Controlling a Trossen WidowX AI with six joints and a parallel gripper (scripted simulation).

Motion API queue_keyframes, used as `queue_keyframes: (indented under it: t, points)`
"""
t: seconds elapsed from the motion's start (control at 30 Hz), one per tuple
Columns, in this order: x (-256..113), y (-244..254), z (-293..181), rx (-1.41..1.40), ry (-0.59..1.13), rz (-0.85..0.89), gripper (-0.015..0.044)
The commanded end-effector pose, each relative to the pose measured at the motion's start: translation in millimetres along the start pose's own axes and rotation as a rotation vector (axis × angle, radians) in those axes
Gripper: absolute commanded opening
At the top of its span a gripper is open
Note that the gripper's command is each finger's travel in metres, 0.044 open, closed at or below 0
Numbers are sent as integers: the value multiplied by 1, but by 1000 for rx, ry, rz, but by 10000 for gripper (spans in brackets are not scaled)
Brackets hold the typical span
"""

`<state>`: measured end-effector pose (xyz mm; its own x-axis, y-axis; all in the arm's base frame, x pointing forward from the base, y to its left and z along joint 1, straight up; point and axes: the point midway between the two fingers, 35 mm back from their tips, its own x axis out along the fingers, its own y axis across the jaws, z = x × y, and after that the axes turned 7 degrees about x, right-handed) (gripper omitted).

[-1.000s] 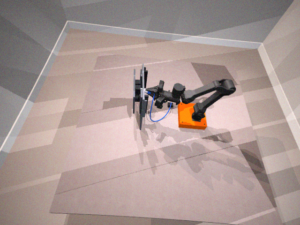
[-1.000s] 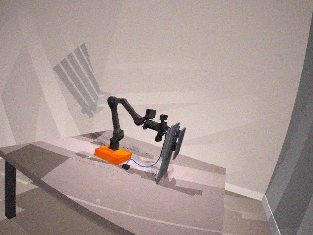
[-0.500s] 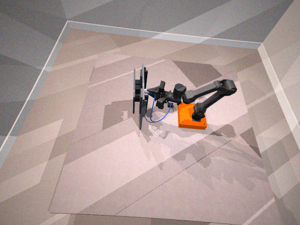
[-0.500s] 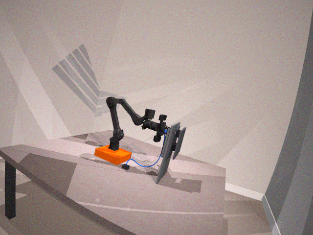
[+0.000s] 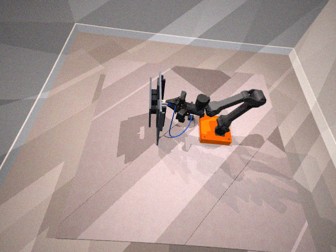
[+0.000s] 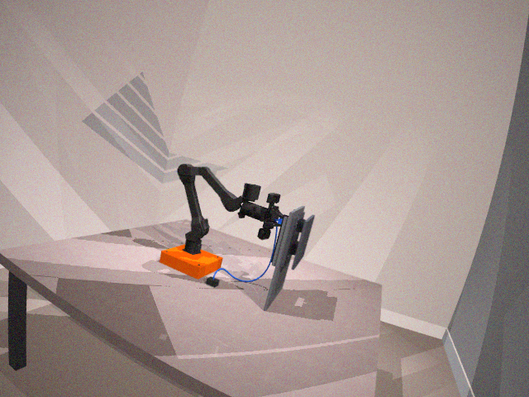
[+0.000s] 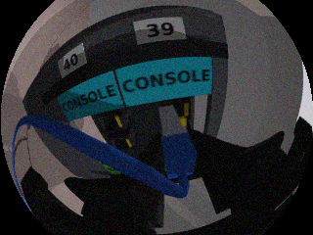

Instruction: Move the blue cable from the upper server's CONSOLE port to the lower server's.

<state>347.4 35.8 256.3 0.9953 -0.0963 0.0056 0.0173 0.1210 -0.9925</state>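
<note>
My gripper (image 5: 168,102) (image 6: 283,219) (image 7: 174,136) is shut on the plug of the blue cable, right in front of the upright server panel (image 5: 158,122) (image 6: 278,269). The plug's blue body (image 7: 178,153) sits between the dark fingers. Its grey front part (image 7: 171,120) shows ahead of them, below the large teal CONSOLE label (image 7: 166,82) under the tag 39 (image 7: 160,30). Whether the very tip is inside a port cannot be told. A second CONSOLE label (image 7: 90,100) is at the left, under the tag 40 (image 7: 72,61). Which server is upper is unclear.
The blue cable (image 5: 169,130) (image 6: 245,280) (image 7: 98,147) hangs in a loop from the plug to a small black block (image 5: 190,117) (image 6: 212,282) on the table. The orange base (image 5: 209,135) (image 6: 185,265) stands behind the block. A smaller panel (image 5: 150,103) (image 6: 304,243) stands behind the main one.
</note>
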Motion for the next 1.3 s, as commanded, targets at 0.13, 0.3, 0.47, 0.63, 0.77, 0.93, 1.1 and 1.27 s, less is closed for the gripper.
queue_keyframes:
  t: [0.13,0.3,0.47,0.63,0.77,0.93,1.1,1.27]
  points:
    - [-5,-3,-1,2,2,-8,0]
    - [-8,-3,-1,2,2,-8,0]
    - [-10,-3,-1,2,2,-8,0]
    - [-13,-3,-1,2,2,-8,0]
    - [-15,-3,-1,2,2,-8,0]
    - [-17,-2,-1,2,2,-7,0]
    - [-20,-2,-1,2,2,-7,0]
    - [-22,-2,-1,2,2,-7,0]
